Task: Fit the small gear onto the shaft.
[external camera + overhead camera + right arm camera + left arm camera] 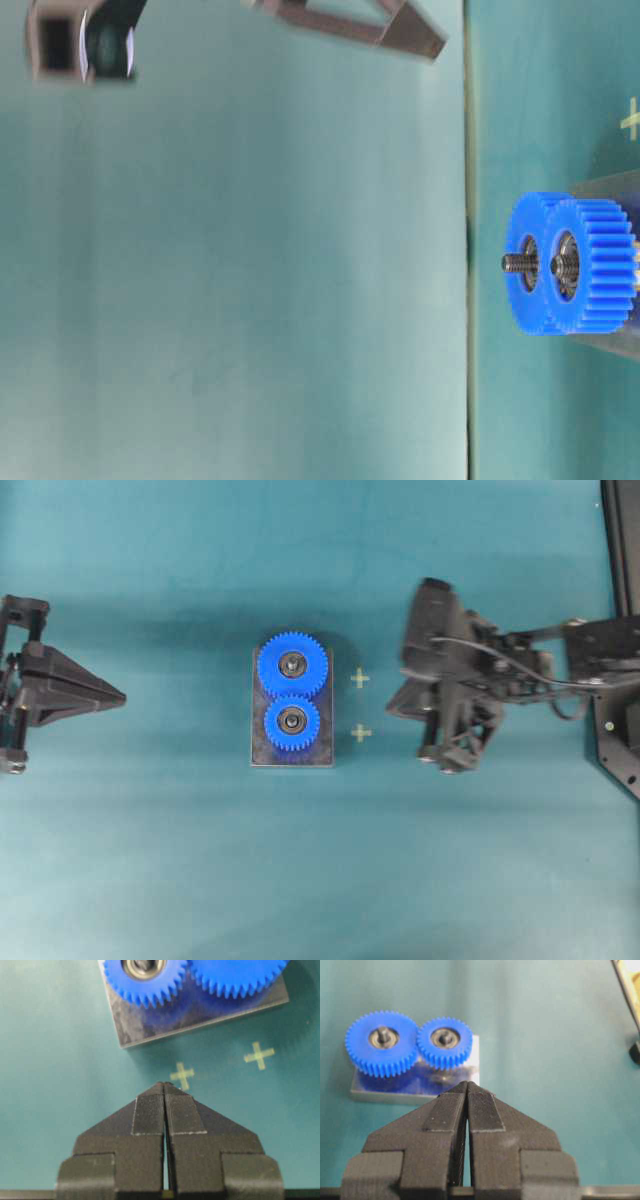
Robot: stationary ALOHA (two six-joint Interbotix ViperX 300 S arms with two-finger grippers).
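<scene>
My left jaws (466, 1087) are pressed together, pad against pad, with nothing between them. My right jaws (164, 1087) are closed the same way and hold nothing either.

From my left wrist, my closed tips point at the near edge of the grey plate (385, 1094), just overlapping it as seen from there. From overhead my left jaws sit at the left edge of the tabletop (180, 880), well apart from the plate, and my right jaws are on the other side of it, tilted down, also clear of it.

From my right wrist, my tips hang over a pale cross mark (182, 1075) on the tabletop, with a second cross mark (259, 1054) off to the side; the plate's edge lies beyond them.

The small gear (292, 721) sits flat on the plate, seated over the shaft (445, 1038), whose tip shows through the hub. Its teeth mesh with those of the larger gear (292, 665), which sits on its own pin beside it on the same plate. In the table-level view both pins poke out past the gear faces.
</scene>
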